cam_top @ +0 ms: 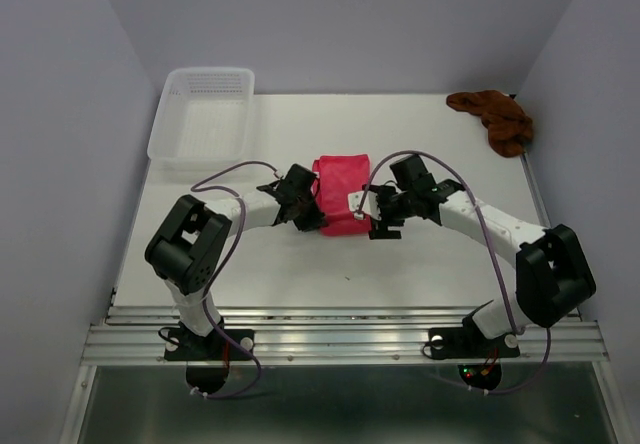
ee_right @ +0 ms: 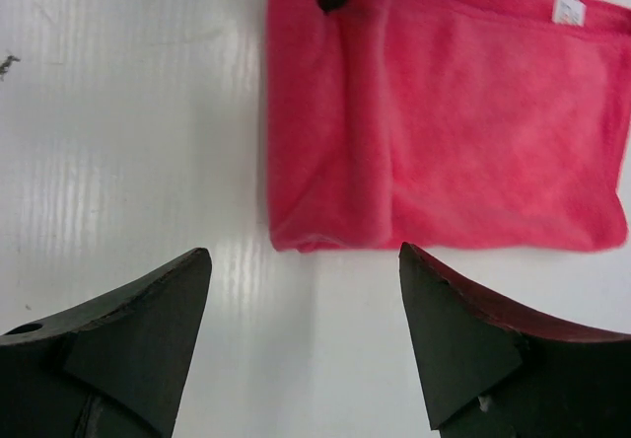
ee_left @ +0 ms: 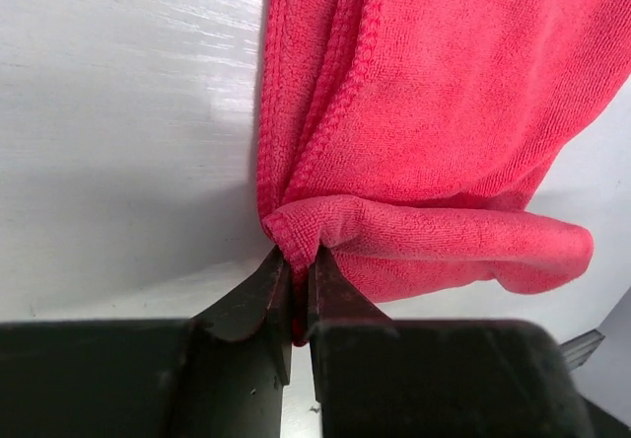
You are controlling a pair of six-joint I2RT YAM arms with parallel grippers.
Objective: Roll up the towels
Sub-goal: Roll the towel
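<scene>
At counter [cam_top: 290,269] centre, pink towel [cam_top: 342,192] lies long axis near-to-far. My left gripper [ee_left: 301,280] is pinched tight on its near-left corner fold; right gripper [ee_right: 304,251] gapes wide, empty, just off near-right corner. Brown towel [cam_top: 495,119] sits at far-right corner, well apart

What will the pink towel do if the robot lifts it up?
Probably flop and droop: the pink towel bends in soft folds where the left gripper pinches its edge. It looks fuzzy, so it likely won't slip out.
</scene>
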